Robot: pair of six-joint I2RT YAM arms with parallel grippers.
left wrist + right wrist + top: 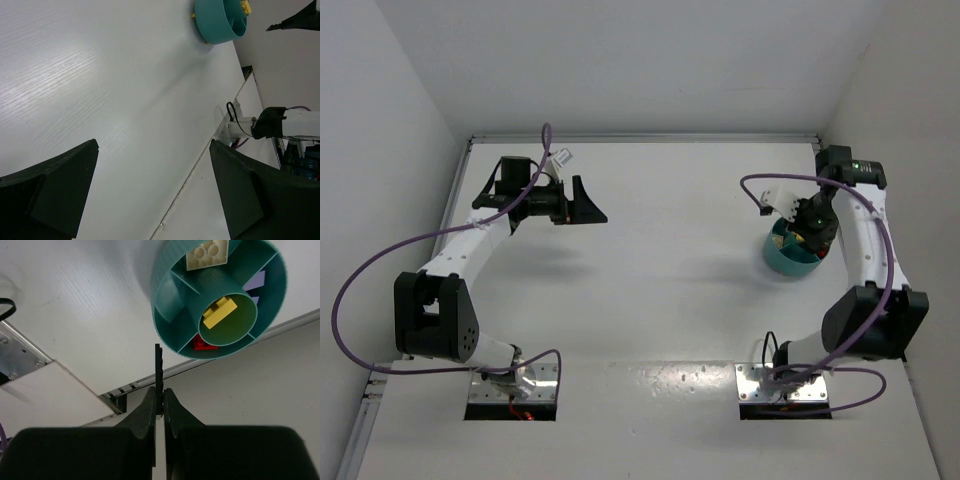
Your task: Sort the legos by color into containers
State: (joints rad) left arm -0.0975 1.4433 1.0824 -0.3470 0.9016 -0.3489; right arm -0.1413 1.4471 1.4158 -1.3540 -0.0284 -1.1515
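The round teal dish (786, 260) stands at the right of the table, under my right gripper (811, 232). In the right wrist view the dish (165, 305) holds a white brick (207, 252), pale purple bricks (256, 282), a red brick (204, 344) and, in its central ring, a yellow brick (220, 311). My right gripper (160, 392) is shut on the flat black square (158, 370), held edge-on just beside the dish's rim. My left gripper (588, 205) is open and empty at the far left, well away from the dish (215, 22).
The table's right edge rail (130, 387) and the white side wall run close to the dish. The right arm's base (270, 122) and both metal mounting plates (515, 380) (775, 380) sit at the near edge.
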